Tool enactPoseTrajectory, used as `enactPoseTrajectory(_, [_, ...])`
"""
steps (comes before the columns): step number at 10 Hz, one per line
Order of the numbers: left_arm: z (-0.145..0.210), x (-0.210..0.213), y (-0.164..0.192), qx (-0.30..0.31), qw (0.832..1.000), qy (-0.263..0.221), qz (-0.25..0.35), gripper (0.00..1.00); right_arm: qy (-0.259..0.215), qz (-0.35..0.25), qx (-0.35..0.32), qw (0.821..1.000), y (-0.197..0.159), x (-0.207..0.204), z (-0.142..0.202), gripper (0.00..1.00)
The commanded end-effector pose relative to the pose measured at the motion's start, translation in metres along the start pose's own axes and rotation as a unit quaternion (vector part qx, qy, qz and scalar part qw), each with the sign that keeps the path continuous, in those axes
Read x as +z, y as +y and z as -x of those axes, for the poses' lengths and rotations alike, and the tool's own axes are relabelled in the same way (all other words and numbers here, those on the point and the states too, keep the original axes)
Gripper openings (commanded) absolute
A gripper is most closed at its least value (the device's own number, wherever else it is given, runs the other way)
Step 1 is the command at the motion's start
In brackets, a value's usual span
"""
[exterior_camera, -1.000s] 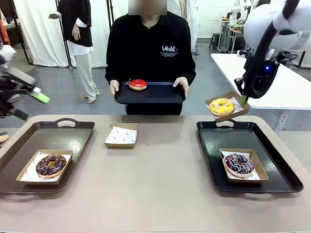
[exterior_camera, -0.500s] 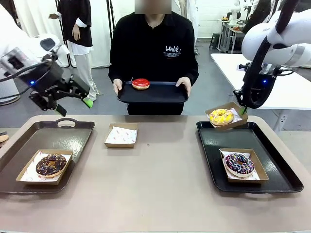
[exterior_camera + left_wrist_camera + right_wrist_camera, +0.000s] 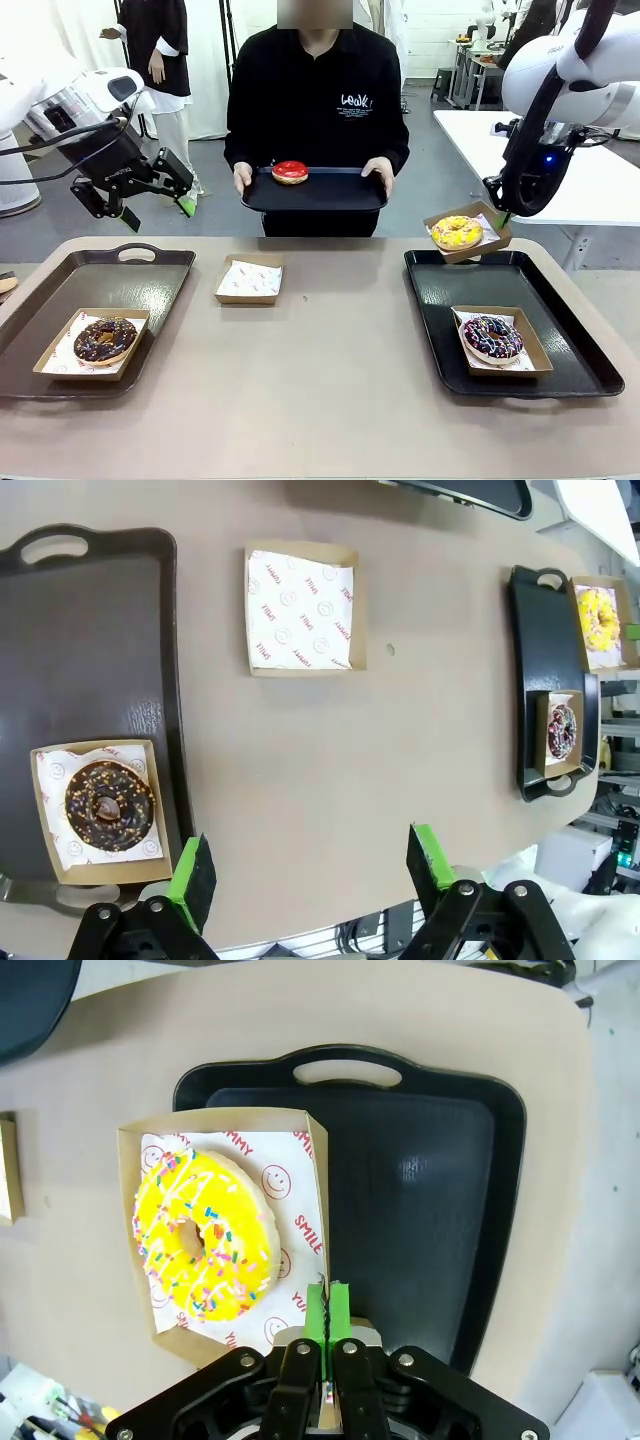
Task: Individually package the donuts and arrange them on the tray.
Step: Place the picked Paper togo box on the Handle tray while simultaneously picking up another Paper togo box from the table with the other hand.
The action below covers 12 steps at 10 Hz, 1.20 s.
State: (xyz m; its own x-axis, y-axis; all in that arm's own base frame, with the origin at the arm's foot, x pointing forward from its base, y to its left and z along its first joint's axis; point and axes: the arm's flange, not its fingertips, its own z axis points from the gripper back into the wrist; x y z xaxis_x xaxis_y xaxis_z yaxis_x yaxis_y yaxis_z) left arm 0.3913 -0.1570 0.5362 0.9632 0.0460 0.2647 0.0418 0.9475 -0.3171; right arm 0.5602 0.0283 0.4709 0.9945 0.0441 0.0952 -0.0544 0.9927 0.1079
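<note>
Clamps right claw (image 3: 328,1295) on box (image 3: 316,1185) rim beside yellow donut (image 3: 205,1235), over tray (image 3: 420,1180); holds left claw (image 3: 312,860) apart above beige counter (image 3: 300,760).

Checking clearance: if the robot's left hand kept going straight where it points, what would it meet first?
Likely the bare table beside the empty box; the open left hand aims there, though depth is unclear.

Left arm (image 3: 100,95) jaws apart; right arm (image 3: 570,60) jaws pinched.

My gripper (image 3: 327,1298), bottom centre, pinches the right wall of the box (image 3: 313,1185) holding the yellow donut (image 3: 205,1235); the black tray (image 3: 425,1180) lies to the right.
</note>
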Motion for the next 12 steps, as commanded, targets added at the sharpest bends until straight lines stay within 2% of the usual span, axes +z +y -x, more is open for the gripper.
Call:
enactPoseTrajectory(1, [0.005,0.001,0.000,0.002,1.000,-0.009,0.001,1.00,0.002,-0.001,-0.001,1.000,-0.001,0.000,0.001,0.01])
enactPoseTrajectory(5, [0.002,0.003,-0.001,-0.002,1.000,-0.001,0.005,1.00,0.002,-0.001,-0.001,1.000,-0.001,0.000,0.001,0.01])
enactPoseTrajectory(6, [-0.021,-0.008,-0.012,0.023,0.999,0.033,-0.015,1.00,0.002,-0.001,-0.001,1.000,-0.001,0.000,0.001,0.01])
enactPoseTrajectory(9, [-0.078,-0.039,-0.039,0.019,0.993,0.089,-0.080,1.00,0.002,-0.001,-0.001,1.000,-0.001,0.000,0.001,0.01])
enactPoseTrajectory(12, [-0.117,-0.080,-0.046,0.042,0.985,0.100,-0.135,1.00,0.002,-0.001,-0.001,1.000,-0.001,0.000,0.001,0.01])
